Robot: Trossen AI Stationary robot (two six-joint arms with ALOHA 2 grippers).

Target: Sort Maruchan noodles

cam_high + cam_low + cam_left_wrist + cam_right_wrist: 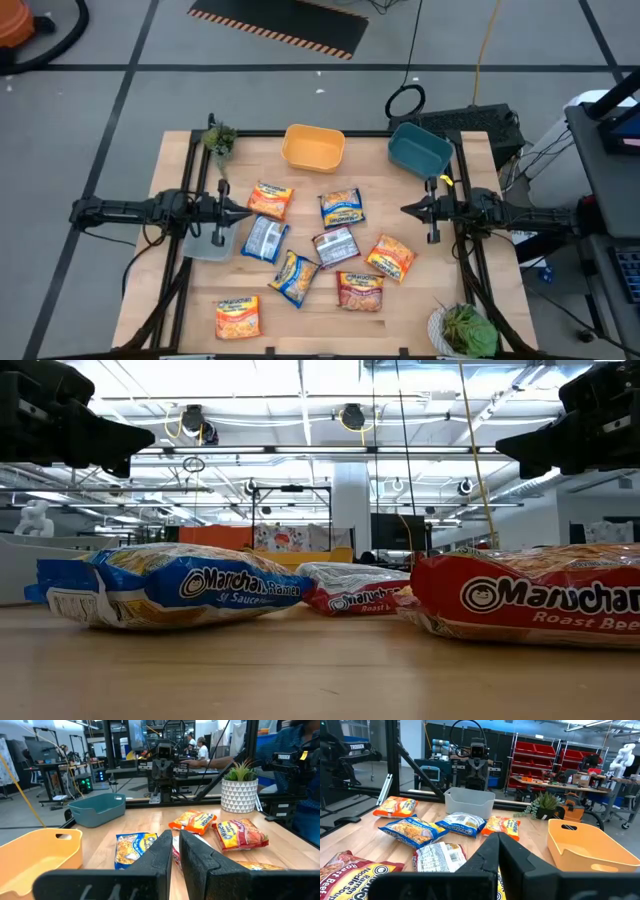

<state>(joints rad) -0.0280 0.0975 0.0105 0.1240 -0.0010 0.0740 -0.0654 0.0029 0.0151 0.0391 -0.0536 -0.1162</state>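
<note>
So your Maruchan noodles [318, 255] were all still loose on the wooden surface [180, 300], eight packets in total, none in a bin. Most were bunched in the middle: an orange packet [270, 200] and a blue-and-yellow packet [341, 207] toward the far side, a silver-grey packet [265, 239] and another silvery one [336, 245] below those, then a second blue-and-yellow packet [295, 277], a red-brown packet [360, 291] and an orange one [390, 258] on the right. One orange packet [238, 316] sat off by itself near the front left corner.

Around them you had a yellow bin [313, 148] and a teal bin [419, 150] along the far edge, and a grey bin [207, 243] at the left side, partly under the left arm. A little plant [220, 139] stood at the far left corner and a potted plant [467, 330] at the front right.

Your left pincer [243, 210] hung above the surface just left of the pile, fingers nearly together with only a thin gap, holding nothing. Your right pincer [407, 210] hung just right of the pile, fingers closed up tight, also empty-handed.
</note>
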